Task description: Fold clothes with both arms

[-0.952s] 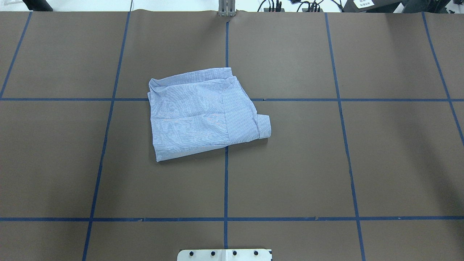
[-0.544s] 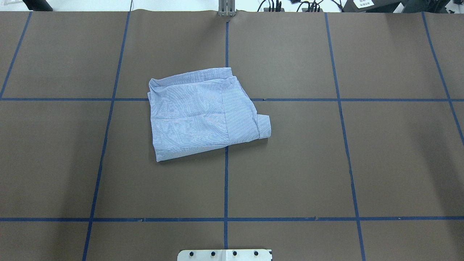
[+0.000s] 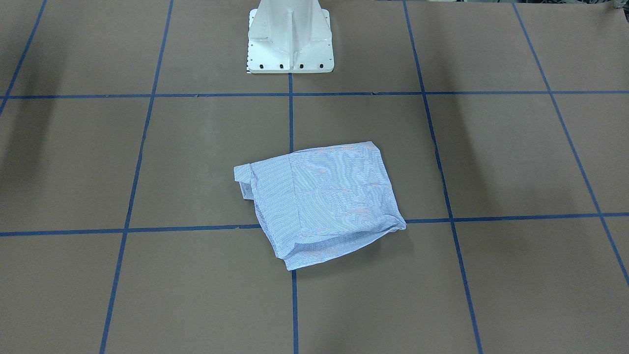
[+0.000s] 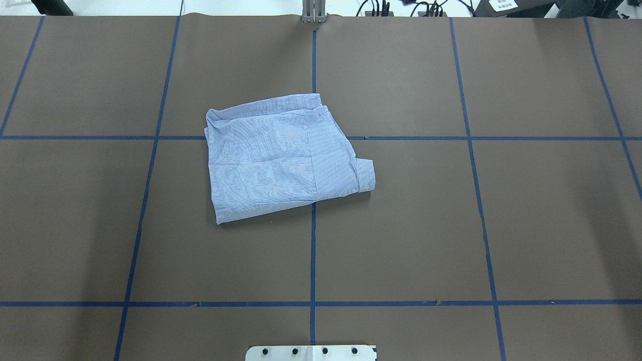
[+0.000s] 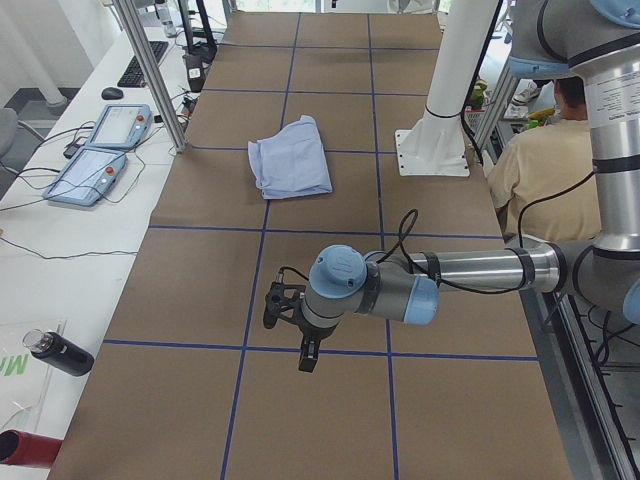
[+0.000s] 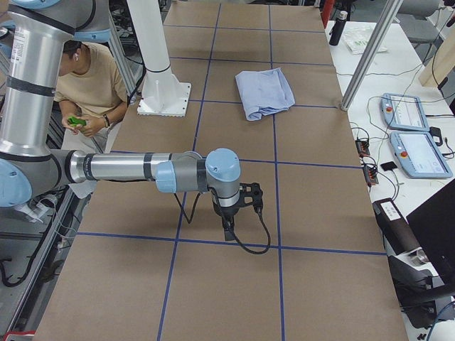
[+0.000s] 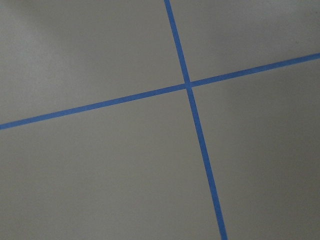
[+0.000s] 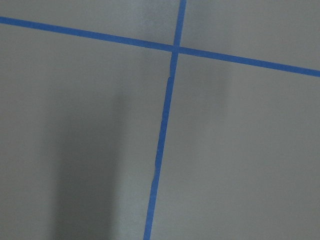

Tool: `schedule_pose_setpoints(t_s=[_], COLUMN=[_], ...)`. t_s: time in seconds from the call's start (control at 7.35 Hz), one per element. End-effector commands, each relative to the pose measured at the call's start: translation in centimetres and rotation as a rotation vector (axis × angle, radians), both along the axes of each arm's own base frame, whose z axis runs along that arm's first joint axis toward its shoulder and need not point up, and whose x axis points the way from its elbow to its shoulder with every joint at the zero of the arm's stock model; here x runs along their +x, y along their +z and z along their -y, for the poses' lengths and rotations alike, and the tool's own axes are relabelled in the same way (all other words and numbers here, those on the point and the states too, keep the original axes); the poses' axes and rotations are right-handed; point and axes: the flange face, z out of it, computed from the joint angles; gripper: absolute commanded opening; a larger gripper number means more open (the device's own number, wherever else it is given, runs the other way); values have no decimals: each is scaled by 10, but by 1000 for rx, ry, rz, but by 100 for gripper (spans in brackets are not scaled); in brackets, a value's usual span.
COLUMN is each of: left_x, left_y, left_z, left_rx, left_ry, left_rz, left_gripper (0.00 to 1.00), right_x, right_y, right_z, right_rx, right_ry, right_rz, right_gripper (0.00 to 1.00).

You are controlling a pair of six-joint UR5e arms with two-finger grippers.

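Both the left gripper (image 5: 306,358) and the right gripper (image 6: 227,234), poised over opposite ends of the bench (image 4: 451,225), are wide open; farther off, mid-bench, the folded shirt (image 4: 281,155) looks light and limp, best pinched at its layered corners.

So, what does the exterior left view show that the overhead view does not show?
Only exterior left: the left arm out over the table, a seated person, two pendants and a bottle beside the table. Only overhead: hardly anything of its own; the shirt is seen flat from above, and no arm is in it. Both: the folded shirt, the brown table with blue tape, the white base.
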Motion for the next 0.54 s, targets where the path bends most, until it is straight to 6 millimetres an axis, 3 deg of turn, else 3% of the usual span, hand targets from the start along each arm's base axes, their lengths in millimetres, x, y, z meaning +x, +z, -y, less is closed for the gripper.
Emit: schedule_pose_setpoints(t_s=[0.0, 0.27, 0.41], left_x=[21, 72, 72], left_y=[-5, -52, -66], left_z=[7, 12, 7], left_rx=[-13, -58, -92], left_ry=[55, 176, 182], left_rz=[0, -1, 1], left_gripper=[100, 100, 100], right_x=[-1, -1, -1], right_y=[-4, -3, -3], right_z=[-4, -11, -12], right_rx=[2, 0, 2], right_ry=[-3, -3, -3], right_rz=[26, 26, 26], right_gripper=[100, 100, 100])
